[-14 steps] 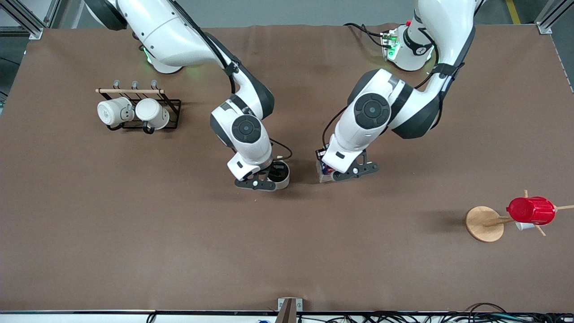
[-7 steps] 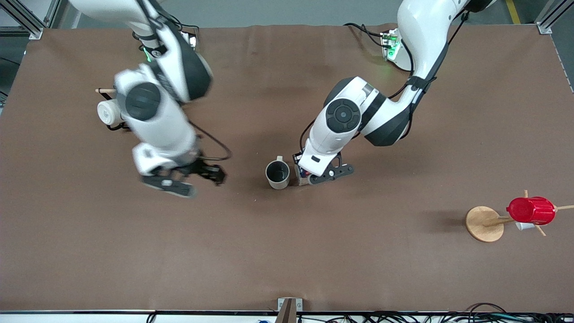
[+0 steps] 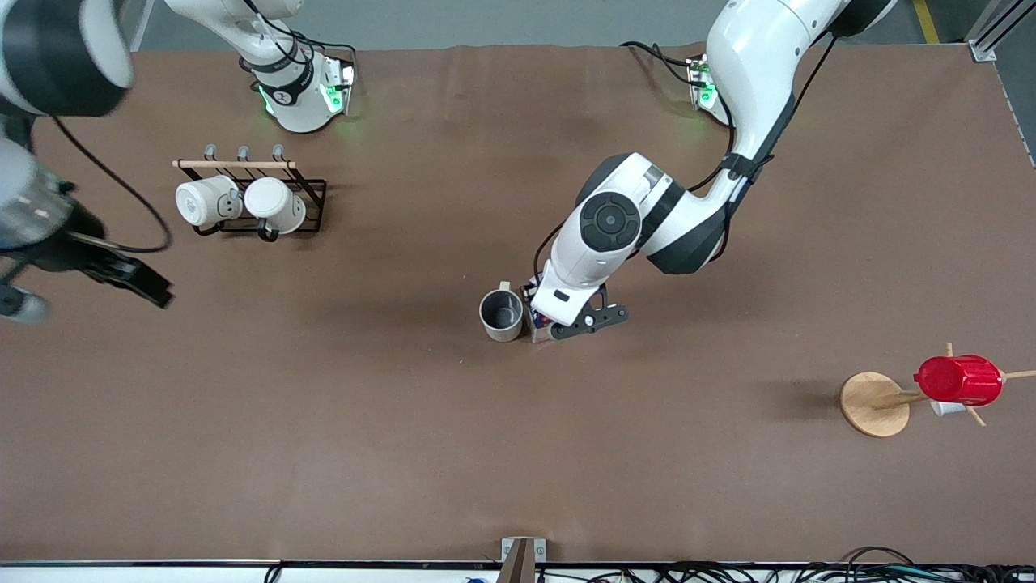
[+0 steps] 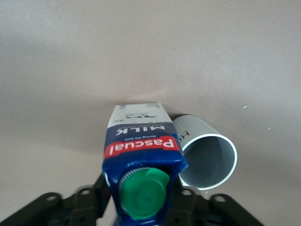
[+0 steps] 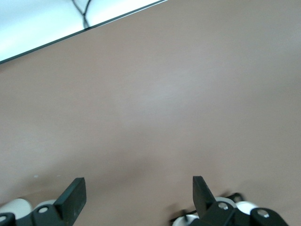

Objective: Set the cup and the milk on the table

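The off-white cup (image 3: 502, 314) stands upright on the brown table (image 3: 518, 453), near its middle, with nothing holding it. My left gripper (image 3: 558, 322) is opening around the blue and white milk carton (image 3: 537, 325), which stands upright right beside the cup. In the left wrist view the carton (image 4: 141, 146) with its green cap sits between my left gripper's fingers (image 4: 141, 200), and the cup (image 4: 207, 160) is close against it. My right gripper (image 3: 23, 308) is open and empty over the table's edge at the right arm's end; it also shows in the right wrist view (image 5: 138, 195).
A black wire rack (image 3: 312, 194) with two white mugs stands near the right arm's base. A round wooden disc (image 3: 870, 403) with a peg stand holding a red cup (image 3: 959, 379) stands toward the left arm's end.
My right gripper let go of the cup and swung away to the right arm's end of the table. My left gripper carried the milk sideways up against the cup.
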Robot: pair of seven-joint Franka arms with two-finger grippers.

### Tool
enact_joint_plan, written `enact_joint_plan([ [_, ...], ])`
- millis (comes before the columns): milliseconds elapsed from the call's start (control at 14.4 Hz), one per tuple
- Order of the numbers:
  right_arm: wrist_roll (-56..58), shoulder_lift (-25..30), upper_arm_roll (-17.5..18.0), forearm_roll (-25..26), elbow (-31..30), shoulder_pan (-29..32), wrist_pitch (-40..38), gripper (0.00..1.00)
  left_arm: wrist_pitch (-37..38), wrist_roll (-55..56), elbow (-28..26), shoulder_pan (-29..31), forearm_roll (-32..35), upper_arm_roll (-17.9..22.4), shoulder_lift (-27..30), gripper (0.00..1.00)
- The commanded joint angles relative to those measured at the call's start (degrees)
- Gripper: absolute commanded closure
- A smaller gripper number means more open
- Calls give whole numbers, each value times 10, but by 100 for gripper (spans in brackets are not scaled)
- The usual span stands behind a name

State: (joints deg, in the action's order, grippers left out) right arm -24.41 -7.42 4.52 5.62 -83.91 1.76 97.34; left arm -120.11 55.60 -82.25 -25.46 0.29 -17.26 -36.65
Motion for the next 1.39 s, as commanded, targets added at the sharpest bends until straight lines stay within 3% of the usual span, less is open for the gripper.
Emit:
enact_joint_plan([
  [0, 82, 50, -61, -42, -27, 2, -20, 0, 1, 2, 15, -8, 23, 4, 3, 0],
  [139, 146, 64, -101, -70, -20, 3, -79, 0, 11, 0, 15, 5, 63, 5, 34, 0],
  [348, 162, 75, -93, -69, -21, 18, -99, 0, 75, -8, 16, 67, 69, 7, 114, 0],
  [696, 160, 75, -92, -70, -19, -11, -105, 0, 186, -128, 14, 172, 68, 5, 208, 0],
  [974, 160, 73, -90, -72, -16, -15, -106, 0, 248, -339, 10, 248, 60, 3, 260, 0],
  [1113, 159, 73, -90, -72, -16, -19, -108, 0, 287, -392, 9, 275, 52, 0, 286, 0],
  [1322, 160, 73, -91, -71, -16, -20, -108, 0, 299, -441, -47, 276, 44, 24, 350, 0],
])
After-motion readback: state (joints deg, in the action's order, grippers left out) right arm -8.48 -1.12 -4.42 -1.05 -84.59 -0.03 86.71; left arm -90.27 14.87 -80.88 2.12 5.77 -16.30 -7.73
